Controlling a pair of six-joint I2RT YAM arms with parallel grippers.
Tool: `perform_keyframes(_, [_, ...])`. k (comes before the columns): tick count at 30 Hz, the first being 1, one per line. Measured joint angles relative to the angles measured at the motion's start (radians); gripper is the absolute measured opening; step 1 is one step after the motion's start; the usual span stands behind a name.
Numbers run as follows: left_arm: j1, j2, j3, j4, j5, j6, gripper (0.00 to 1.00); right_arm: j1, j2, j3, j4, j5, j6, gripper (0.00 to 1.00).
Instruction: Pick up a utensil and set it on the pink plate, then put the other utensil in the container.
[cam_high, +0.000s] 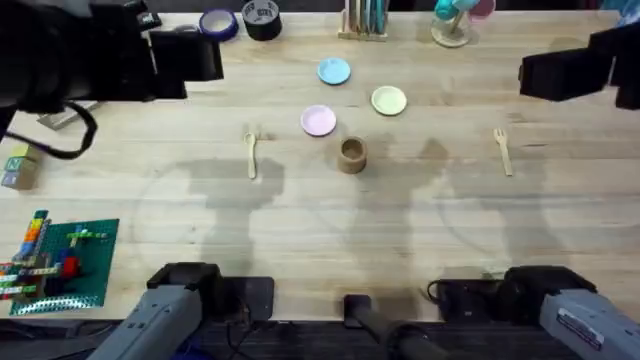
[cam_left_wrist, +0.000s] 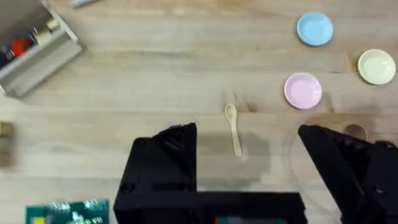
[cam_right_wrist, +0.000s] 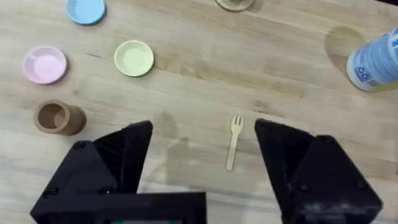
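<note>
The wooden spoon lies left of centre on the table, bowl end away from the arm bases. My left gripper hangs open high above the spoon, which shows between its fingers. The wooden fork lies at the right, and my right gripper is open high over the fork. The pink plate sits empty mid-table, with the brown cup just in front of it to the right. The pink plate and the cup also appear in the wrist views.
A light blue plate and a pale yellow plate lie behind the pink one. A green brick baseplate sits front left, with tape rolls along the back edge. A white and blue bottle stands at the back right corner.
</note>
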Motion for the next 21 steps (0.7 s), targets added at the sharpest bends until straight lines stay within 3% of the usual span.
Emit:
perform_keyframes(13, [0.000,0.248,0.000,-0.113,0.000,-0.159,0.995,0.000,0.000,0.000,0.000,0.000,-0.001,0.997])
perform_keyframes(21, [-0.005,0.364,-0.005,-0.108,0.000,-0.194,0.995,0.000,0.000,0.000,0.000,0.000,-0.003,0.997])
